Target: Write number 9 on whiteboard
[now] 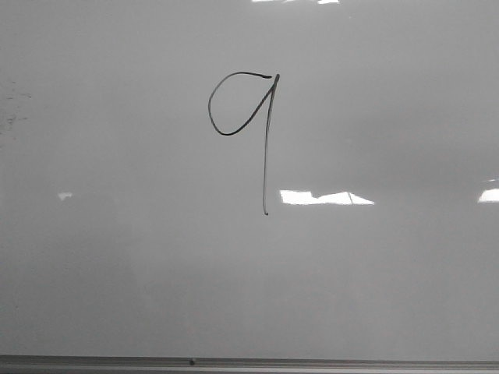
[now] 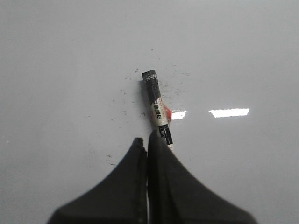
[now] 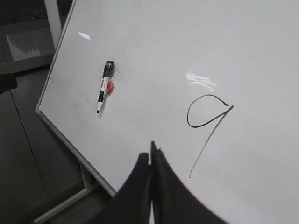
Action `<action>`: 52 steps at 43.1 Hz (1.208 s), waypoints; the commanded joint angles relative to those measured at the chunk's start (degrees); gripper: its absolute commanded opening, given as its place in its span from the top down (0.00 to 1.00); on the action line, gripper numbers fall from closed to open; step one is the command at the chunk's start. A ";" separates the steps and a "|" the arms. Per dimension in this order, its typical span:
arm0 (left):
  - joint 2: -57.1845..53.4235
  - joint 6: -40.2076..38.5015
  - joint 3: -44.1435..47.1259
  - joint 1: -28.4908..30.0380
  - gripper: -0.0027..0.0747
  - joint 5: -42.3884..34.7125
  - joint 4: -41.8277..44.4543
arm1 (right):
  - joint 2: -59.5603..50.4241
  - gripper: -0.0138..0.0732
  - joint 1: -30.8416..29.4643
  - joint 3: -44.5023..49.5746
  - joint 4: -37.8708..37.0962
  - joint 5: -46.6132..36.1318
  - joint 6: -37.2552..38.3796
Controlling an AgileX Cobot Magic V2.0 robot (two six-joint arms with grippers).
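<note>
Across my front view, the whiteboard (image 1: 405, 296) fills the frame, with the number 9 (image 1: 263, 140) drawn just above its centre. On my right wrist view, a marker (image 3: 104, 87) lies near the board's edge. Left gripper (image 2: 146, 142) jaws are clenched empty just beside the marker; right gripper (image 3: 151, 149) jaws likewise clenched empty.

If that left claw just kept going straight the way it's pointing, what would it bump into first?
Most likely the marker. The left gripper, its fingers closed together, points straight at the whiteboard, and the marker lies on the board just ahead of its tips. Exactly where the tips would meet the board is unclear, so they might hit the board beside the marker.
</note>
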 commanded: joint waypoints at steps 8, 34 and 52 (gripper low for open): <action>-0.91 -0.52 0.09 -0.07 0.99 -4.97 -0.04 | 0.12 0.92 -0.21 -1.53 2.88 -1.44 -0.11; -0.91 -0.52 0.09 -0.07 0.99 -4.97 -0.04 | 0.12 0.92 -0.21 -1.47 2.88 -2.52 -0.11; -0.91 -0.52 0.09 -0.07 0.99 -4.97 -0.04 | -6.84 0.92 -2.70 8.30 -3.63 -24.87 -0.03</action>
